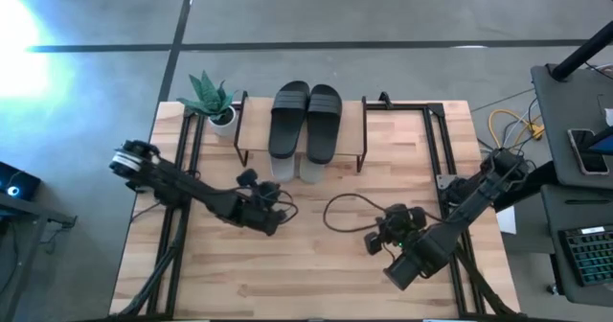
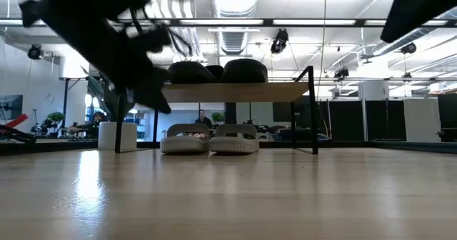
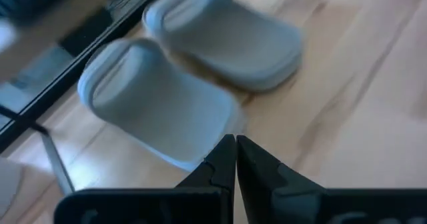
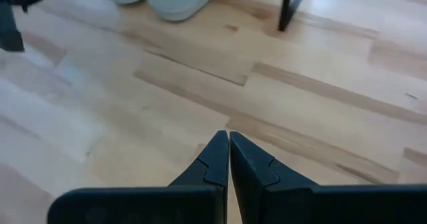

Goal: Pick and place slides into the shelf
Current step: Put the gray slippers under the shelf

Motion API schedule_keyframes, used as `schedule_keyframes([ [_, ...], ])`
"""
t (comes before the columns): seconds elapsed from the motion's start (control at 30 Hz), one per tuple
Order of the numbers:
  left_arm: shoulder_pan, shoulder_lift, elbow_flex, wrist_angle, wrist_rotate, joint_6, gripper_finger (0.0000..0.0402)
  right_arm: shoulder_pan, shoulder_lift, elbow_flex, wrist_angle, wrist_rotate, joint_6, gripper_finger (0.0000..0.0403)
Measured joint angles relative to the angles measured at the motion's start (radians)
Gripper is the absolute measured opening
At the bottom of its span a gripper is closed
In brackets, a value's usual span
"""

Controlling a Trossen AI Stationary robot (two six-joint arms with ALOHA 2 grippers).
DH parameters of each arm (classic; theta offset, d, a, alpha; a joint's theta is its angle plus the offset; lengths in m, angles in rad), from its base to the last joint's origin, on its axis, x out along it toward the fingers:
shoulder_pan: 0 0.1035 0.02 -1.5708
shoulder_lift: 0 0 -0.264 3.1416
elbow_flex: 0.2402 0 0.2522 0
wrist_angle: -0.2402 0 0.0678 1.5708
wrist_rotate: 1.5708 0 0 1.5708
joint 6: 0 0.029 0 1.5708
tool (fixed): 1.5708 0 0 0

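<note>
The shelf (image 1: 351, 130) stands at the table's far middle, its top board (image 2: 285, 91) on thin black legs. The black slides (image 1: 305, 121) lie side by side on that board. The light grey slides (image 2: 208, 141) rest on the table under it, their ends sticking out toward the near side (image 1: 297, 172). My left gripper (image 3: 235, 147) is shut, above the table just near-left of the grey slides (image 3: 153, 104), pointing at them. My right gripper (image 4: 229, 141) is shut over bare wood to the near right (image 1: 375, 238).
A potted plant (image 1: 213, 102) stands left of the shelf. A black cable (image 1: 345, 212) loops in the air between the two grippers. Black metal frames (image 1: 436, 140) run along the table's left and right sides. Bare wood (image 1: 316, 274) lies toward the near edge.
</note>
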Motion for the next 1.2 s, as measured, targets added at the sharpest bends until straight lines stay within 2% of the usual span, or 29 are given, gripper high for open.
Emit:
schedule_keyframes([
  [0.13, 0.049, 0.076, 0.012, 0.000, 0.006, 0.004, 0.0000, 0.000, 0.000, -0.012, -0.035, -0.003, 0.085, 0.0009],
  [0.3, 0.121, 0.124, 0.043, 0.011, 0.013, 0.103, 0.0000, -0.002, 0.000, -0.034, -0.036, -0.010, 0.154, 0.0009],
  [0.47, 0.200, 0.154, 0.058, 0.013, 0.096, 0.103, 0.0000, -0.005, 0.000, -0.059, -0.035, -0.031, 0.185, 0.0009],
  [0.57, 0.233, 0.174, 0.058, 0.022, 0.112, 0.111, 0.0000, -0.007, 0.000, -0.064, -0.033, -0.051, 0.185, 0.0009],
  [0.77, 0.250, 0.181, 0.058, 0.038, 0.154, 0.187, 0.0000, -0.006, 0.000, -0.070, -0.031, -0.059, 0.184, 0.0009],
  [1.2, 0.256, 0.179, 0.057, 0.007, 0.153, 0.179, 0.0000, -0.006, 0.001, -0.093, -0.023, -0.063, 0.184, 0.0009],
])
